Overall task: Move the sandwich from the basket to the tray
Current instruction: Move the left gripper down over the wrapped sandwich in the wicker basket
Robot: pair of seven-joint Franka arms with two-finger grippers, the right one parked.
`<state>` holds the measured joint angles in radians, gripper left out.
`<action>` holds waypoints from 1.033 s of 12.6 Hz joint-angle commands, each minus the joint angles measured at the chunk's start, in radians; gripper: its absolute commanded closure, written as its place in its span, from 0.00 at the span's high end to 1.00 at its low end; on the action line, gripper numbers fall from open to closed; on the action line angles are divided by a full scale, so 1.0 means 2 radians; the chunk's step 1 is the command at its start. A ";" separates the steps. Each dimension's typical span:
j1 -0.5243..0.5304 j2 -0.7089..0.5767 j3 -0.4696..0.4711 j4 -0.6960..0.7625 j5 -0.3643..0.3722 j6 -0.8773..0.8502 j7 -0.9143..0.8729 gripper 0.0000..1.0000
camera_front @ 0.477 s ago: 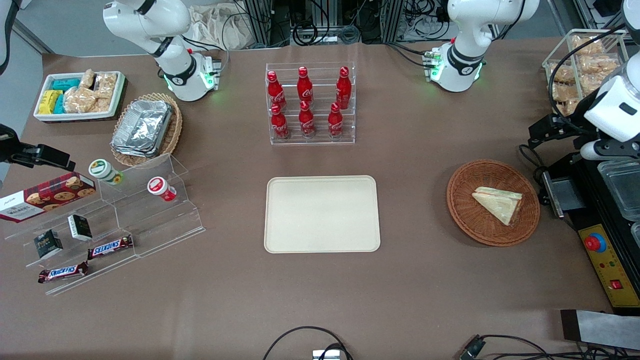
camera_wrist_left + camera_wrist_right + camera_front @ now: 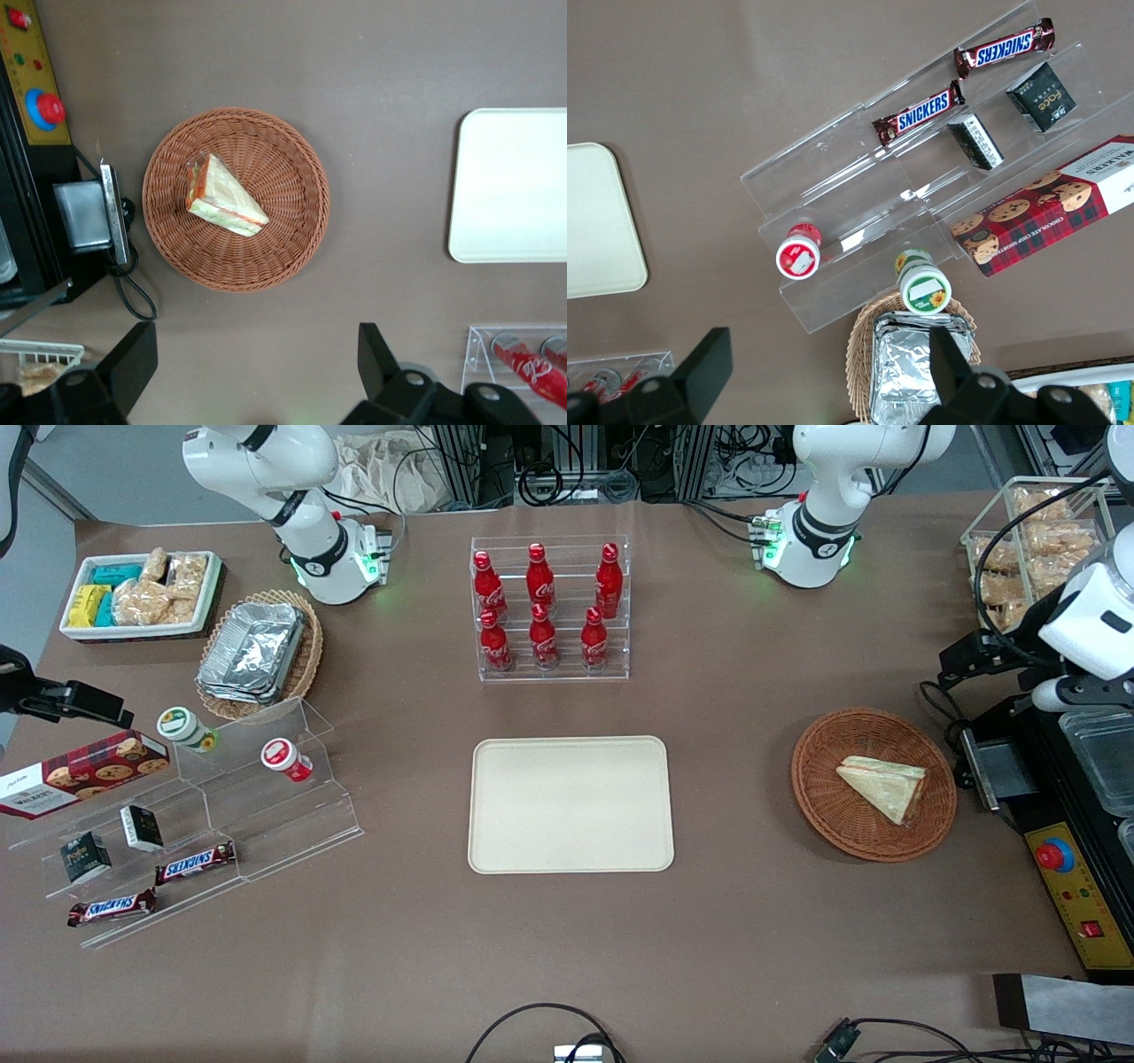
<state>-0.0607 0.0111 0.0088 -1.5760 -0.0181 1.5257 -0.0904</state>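
The sandwich (image 2: 884, 786), a clear-wrapped pale wedge with orange and green filling, lies in the round reddish-brown wicker basket (image 2: 824, 797) toward the working arm's end of the table. Both also show in the left wrist view, the sandwich (image 2: 221, 198) inside the basket (image 2: 283, 177). The cream tray (image 2: 570, 804) lies bare at the table's middle and its edge shows in the left wrist view (image 2: 514, 186). My left gripper (image 2: 961, 657) hangs above the table beside the basket, a little farther from the front camera. In the left wrist view the gripper (image 2: 255, 372) is open wide and holds nothing.
A black box with a red button (image 2: 1054, 856) stands beside the basket at the table's edge. A clear rack of red cola bottles (image 2: 549, 607) stands farther from the front camera than the tray. Snack stands, a tan basket of foil containers (image 2: 257, 651) and a white bin lie toward the parked arm's end.
The left arm's wrist has shifted very slightly. The sandwich, basket and tray have not moved.
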 commanded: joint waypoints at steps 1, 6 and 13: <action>0.003 0.010 0.005 -0.007 -0.005 0.003 -0.060 1.00; 0.019 0.001 0.005 -0.132 0.000 0.123 -0.165 1.00; 0.073 -0.032 0.005 -0.320 -0.003 0.324 -0.192 1.00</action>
<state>0.0618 -0.0021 0.0262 -2.1424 -0.0180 2.1176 -0.4278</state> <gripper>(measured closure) 0.000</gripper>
